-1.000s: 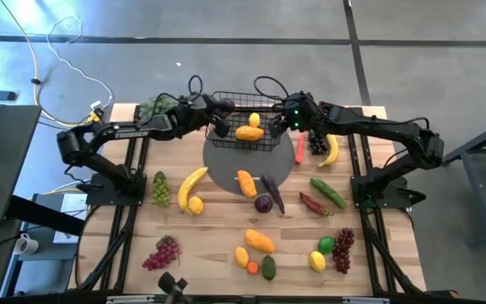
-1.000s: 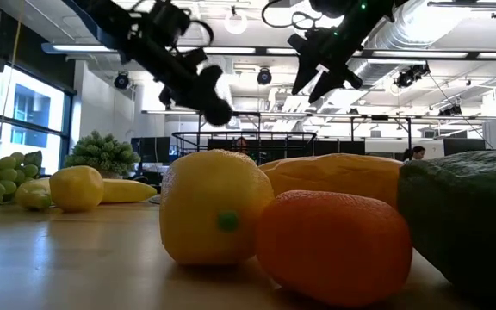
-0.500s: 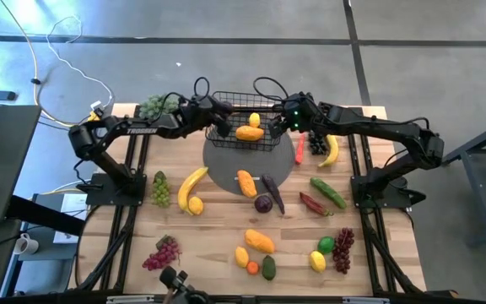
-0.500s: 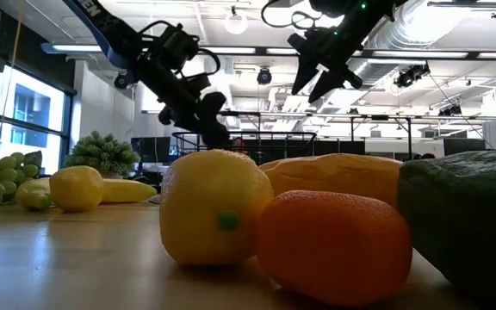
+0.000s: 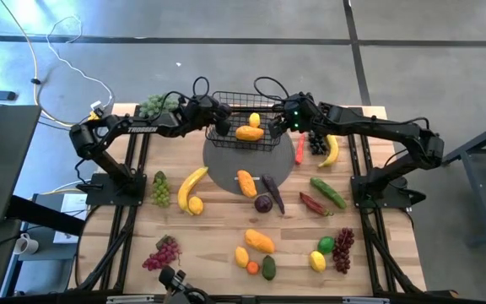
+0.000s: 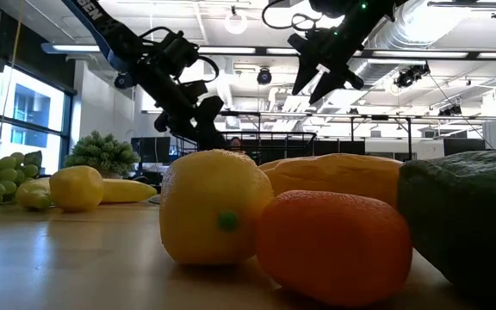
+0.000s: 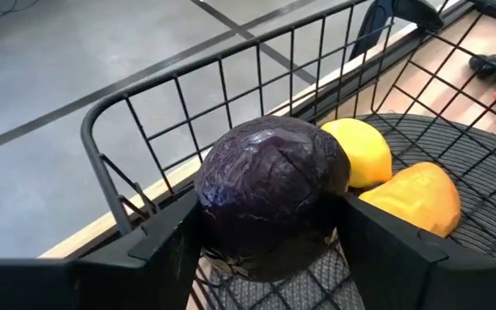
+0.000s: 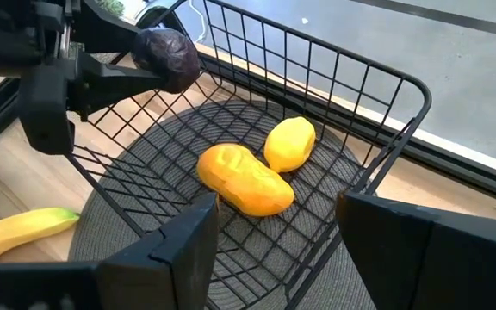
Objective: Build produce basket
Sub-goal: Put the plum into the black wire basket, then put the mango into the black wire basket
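So the left claw [image 7: 269,237] is gripping a dark purple cabbage-looking ball [image 7: 272,207] between its two fingers, and it's hanging right inside the near corner of the black wire basket [image 7: 188,95]. That's the relation that matters: the basket floor is sitting straight below the claw, the corner wire is rising just behind the ball, and the lemon [image 7: 362,151] and orange mango [image 7: 413,198] are lying just past it on the far side. The ball's round, so no long axis to fuss over. I'd guess it's letting go about here, and the drop spot beneath looks free, though the ball could roll into the lemon.

The right claw [image 8: 275,226] is waiting wide and empty over the opposite rim. More produce is sitting on the wooden surface [image 5: 218,253].
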You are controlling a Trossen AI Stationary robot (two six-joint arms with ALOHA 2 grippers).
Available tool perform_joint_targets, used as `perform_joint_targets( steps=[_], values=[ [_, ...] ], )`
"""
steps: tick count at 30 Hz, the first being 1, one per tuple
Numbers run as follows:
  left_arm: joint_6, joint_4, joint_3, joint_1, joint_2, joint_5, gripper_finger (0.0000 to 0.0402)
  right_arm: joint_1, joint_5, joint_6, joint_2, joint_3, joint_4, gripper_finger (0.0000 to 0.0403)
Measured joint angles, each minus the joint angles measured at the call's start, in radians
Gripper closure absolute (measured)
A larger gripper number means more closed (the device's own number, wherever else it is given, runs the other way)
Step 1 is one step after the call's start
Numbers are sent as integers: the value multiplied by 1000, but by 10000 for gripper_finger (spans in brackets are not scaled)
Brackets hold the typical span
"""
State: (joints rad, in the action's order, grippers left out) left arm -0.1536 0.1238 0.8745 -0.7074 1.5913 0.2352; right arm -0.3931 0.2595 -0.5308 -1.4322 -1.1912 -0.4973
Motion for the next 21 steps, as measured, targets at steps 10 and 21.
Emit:
perform_joint_targets(
  steps=[10, 21],
  values=[
    [-27, -8, 0, 0, 0, -22, 123, 1, -31, -18, 0, 0, -51, 187],
    [-102, -80, 25, 0, -5, -46, 116, 16, -78, -56, 4, 0, -92, 187]
  ],
)
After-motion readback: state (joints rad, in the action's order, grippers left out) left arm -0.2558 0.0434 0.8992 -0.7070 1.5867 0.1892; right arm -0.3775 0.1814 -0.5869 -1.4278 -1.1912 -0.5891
